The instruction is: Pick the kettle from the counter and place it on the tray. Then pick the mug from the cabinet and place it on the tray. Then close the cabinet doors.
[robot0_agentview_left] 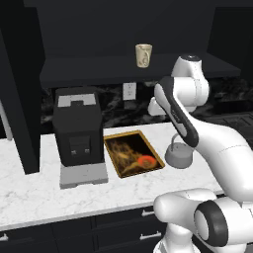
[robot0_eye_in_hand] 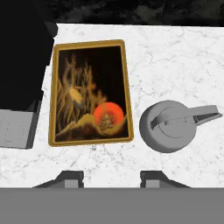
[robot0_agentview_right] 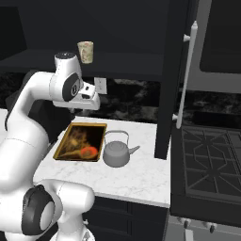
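Writing: none readable; tray carries an orange-red picture only.
Kettle: upright on the tabletop, just beside the tray, apart from it.
End effector: released, fingers parted, above the tabletop; kettle ahead, off to one side.
Mug: on the cabinet shelf.
Nearby: black coffee machine beside the tray's other edge; stove beyond an open cabinet door.
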